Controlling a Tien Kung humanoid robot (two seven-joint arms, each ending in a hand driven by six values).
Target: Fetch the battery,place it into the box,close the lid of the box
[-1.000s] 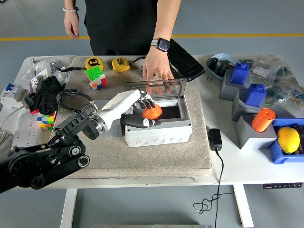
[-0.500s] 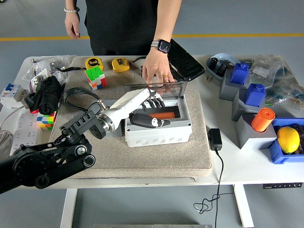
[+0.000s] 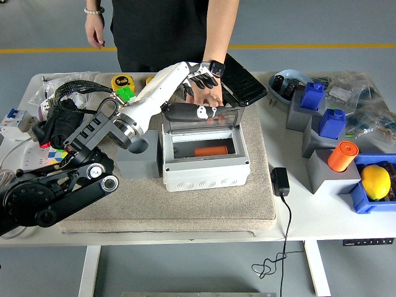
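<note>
An orange battery point(image 3: 210, 150) lies flat inside the grey box point(image 3: 207, 174) on the beige mat. The box's clear lid point(image 3: 204, 125) stands upright at the back. My left hand point(image 3: 199, 91) is raised over the lid's top edge, open. Its black thumb point(image 3: 189, 112) lies along the front of that edge, and its fingers point(image 3: 201, 70) are spread above and behind it. A person's hand point(image 3: 213, 97), with a watch on the wrist, rests just behind the lid. The right arm is out of sight.
Right of the box lie a black power adapter point(image 3: 279, 181) with its cord, grey blocks, a second orange cylinder point(image 3: 342, 155) and a lemon point(image 3: 375, 180) in a blue bin. A black flat case point(image 3: 242, 79) lies behind. Tape measures point(image 3: 122, 81) and cubes point(image 3: 59, 156) are at the left.
My left hand let go of the battery inside the box, then lifted out and back to the lid's top edge. The person's hand has stayed behind the lid.
</note>
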